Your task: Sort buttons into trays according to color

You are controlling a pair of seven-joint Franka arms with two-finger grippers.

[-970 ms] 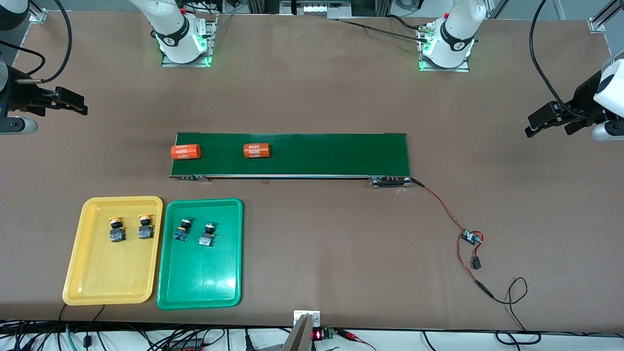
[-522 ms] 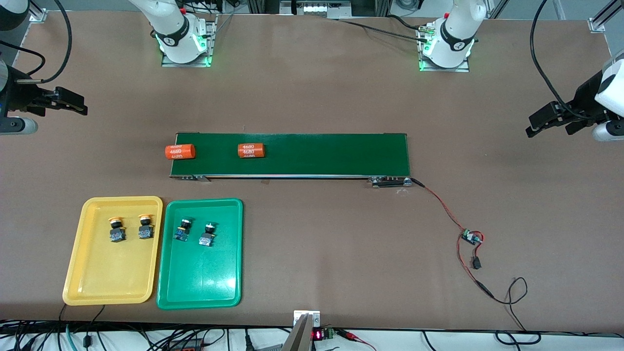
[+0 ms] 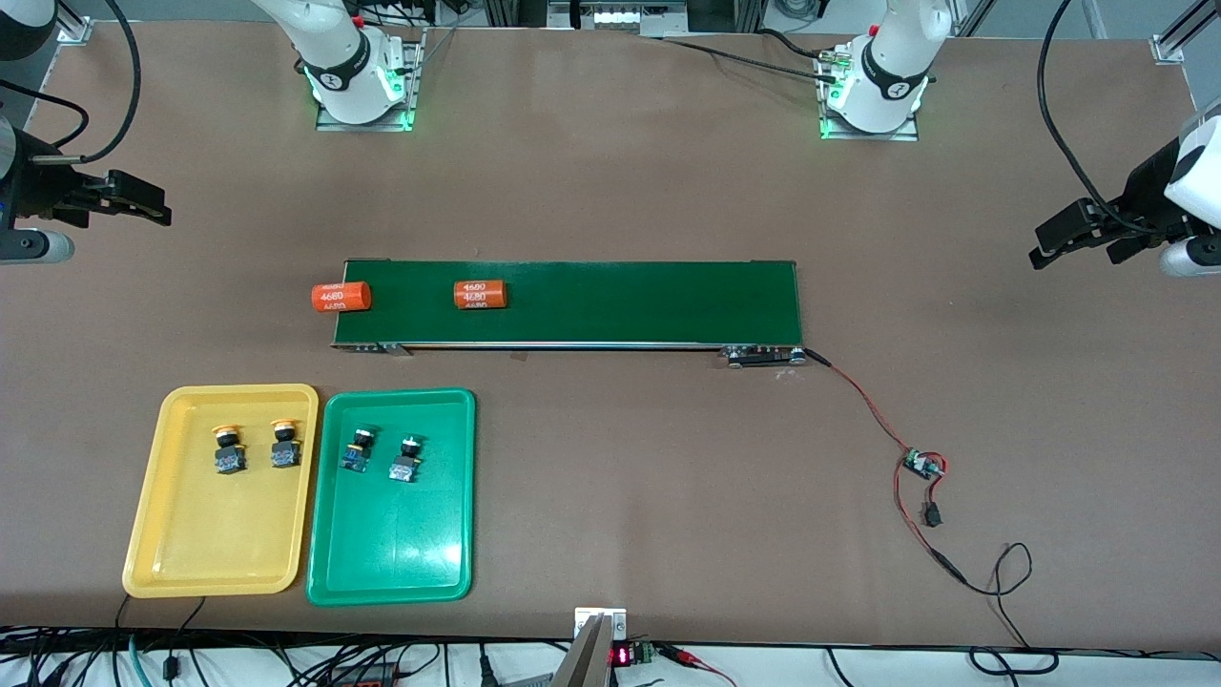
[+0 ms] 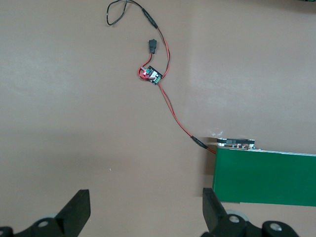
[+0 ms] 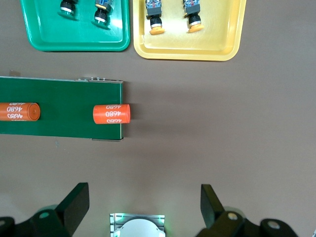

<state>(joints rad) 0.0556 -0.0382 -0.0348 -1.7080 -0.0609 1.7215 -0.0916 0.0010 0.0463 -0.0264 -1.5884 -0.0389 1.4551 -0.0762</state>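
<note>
Looks like we're done: both yellow-capped push-buttons sit in the shallow yellow plastic tray, both green-capped push-buttons in the matching green tray. Left gripper and right gripper wait spread wide, holding nothing, over the table's ends.

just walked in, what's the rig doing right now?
Nothing is being handled. Both tools are open and wait over bare table, the left tool at its end, the right tool at the other. The buttons are sorted: two yellow buttons in the yellow tray, two green buttons in the green tray.
</note>
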